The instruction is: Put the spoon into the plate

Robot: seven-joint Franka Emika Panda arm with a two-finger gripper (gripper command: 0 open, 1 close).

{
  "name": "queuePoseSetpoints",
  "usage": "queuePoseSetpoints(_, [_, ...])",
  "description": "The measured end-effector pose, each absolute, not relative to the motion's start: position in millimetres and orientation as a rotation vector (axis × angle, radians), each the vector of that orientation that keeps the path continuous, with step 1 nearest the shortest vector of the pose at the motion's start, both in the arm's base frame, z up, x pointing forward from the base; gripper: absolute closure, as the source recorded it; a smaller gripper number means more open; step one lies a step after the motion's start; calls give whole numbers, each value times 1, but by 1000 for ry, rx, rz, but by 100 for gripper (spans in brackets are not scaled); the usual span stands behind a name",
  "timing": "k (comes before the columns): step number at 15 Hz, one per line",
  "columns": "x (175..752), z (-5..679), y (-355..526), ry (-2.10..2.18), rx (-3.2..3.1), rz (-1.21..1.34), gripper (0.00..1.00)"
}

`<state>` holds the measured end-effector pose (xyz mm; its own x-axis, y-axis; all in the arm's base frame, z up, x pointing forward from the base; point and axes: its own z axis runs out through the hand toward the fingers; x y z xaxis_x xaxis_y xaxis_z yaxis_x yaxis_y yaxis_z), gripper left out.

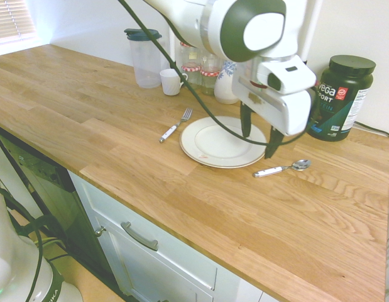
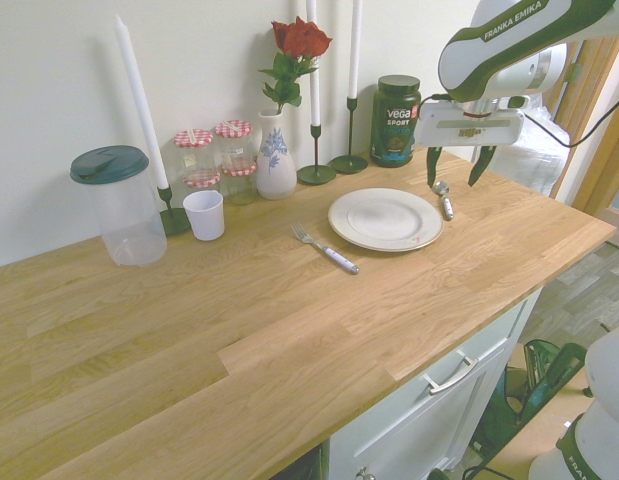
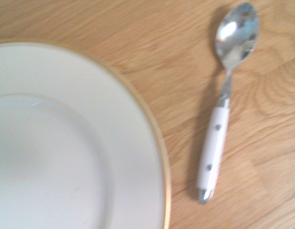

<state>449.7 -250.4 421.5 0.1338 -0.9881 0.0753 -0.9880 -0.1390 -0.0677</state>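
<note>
My two-finger gripper [image 1: 259, 137] hangs wide open and empty, up over the edge of the round cream ceramic plate [image 1: 214, 151]. The small white-handled spoon with a shiny metal bowl [image 1: 283, 168] lies flat on the wooden counter [image 1: 181, 195] just beside the plate. I'd say the risks are fingers skidding off that low handle, or clipping the plate's rim on the descent.

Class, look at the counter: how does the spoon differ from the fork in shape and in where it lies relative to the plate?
The spoon ends in a rounded, shiny bowl; the fork ends in metal tines. They lie on opposite sides of the plate: in the first exterior view, the spoon to its right, the fork to its left. The open gripper hangs much closer to the spoon than to the fork. Both have white handles and lie flat on the wooden counter, neither touching the plate.
</note>
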Motion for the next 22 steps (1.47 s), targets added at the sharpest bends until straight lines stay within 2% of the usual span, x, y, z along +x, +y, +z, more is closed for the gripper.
queuePoseSetpoints(6, [471, 381, -295, 2157, -2296, -112, 0])
queuePoseSetpoints(7, [473, 375, -298, 2164, -2290, -106, 100])
queuePoseSetpoints(22, [489, 337, -290, 2133, -2281, -80, 100])
